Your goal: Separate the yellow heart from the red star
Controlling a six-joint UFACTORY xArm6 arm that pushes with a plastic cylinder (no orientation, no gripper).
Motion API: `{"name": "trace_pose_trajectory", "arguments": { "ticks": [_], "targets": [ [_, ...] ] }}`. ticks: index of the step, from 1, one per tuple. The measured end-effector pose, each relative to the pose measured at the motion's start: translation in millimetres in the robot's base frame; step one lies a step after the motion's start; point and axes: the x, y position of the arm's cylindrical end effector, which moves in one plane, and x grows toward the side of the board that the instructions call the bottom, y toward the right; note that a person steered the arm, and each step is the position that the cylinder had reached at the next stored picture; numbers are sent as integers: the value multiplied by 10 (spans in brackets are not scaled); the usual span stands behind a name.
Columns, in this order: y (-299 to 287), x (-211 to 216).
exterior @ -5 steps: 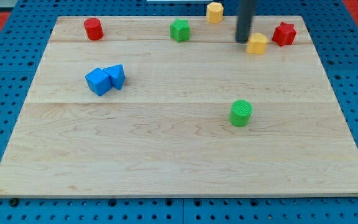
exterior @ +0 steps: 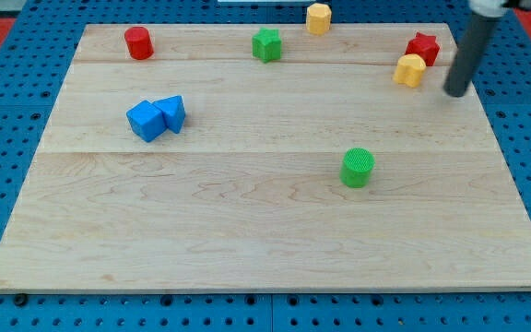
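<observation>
Not done: small yellow heart block (exterior: 410,70) touching red star block (exterior: 422,48); rod tip (exterior: 454,93) just right of heart. No claw on rig.

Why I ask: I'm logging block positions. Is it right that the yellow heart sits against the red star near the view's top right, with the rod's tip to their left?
Not quite. In the camera view my tip is to the right of the yellow heart and red star, not left. The rest holds.
</observation>
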Motion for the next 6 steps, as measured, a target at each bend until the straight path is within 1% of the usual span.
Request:
{"name": "trace_pose_trajectory", "arguments": {
  "ticks": [1, 2, 3, 4, 5, 6],
  "targets": [
    [8, -413],
    [-528, -669],
    [-839, -359],
    [-1109, -143],
    [-1212, 38],
    [-1192, 335]
  ]
}}
